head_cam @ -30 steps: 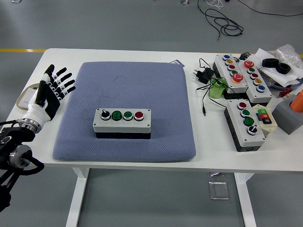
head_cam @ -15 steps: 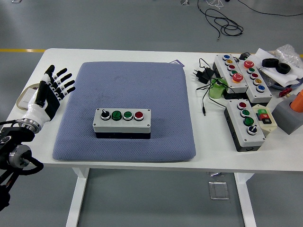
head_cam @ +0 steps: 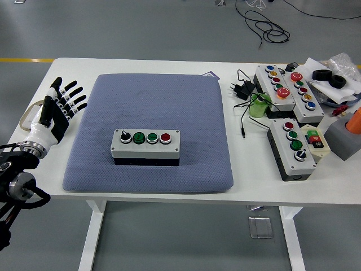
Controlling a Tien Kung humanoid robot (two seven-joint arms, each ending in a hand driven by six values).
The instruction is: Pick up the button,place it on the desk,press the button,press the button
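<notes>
Left hand, fingers spread and empty, drifts slightly toward 9 o'clock, away from button box; pressing apparently done.

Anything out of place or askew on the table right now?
Nothing stands out. The button box sits square on the blue pad, untouched; the left hand hovers open at the pad's left edge. Spare boxes and cables clutter the right side.

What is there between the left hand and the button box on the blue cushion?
Nothing stands there. In the head view, only bare blue cushion separates the open left hand from the button box.
</notes>
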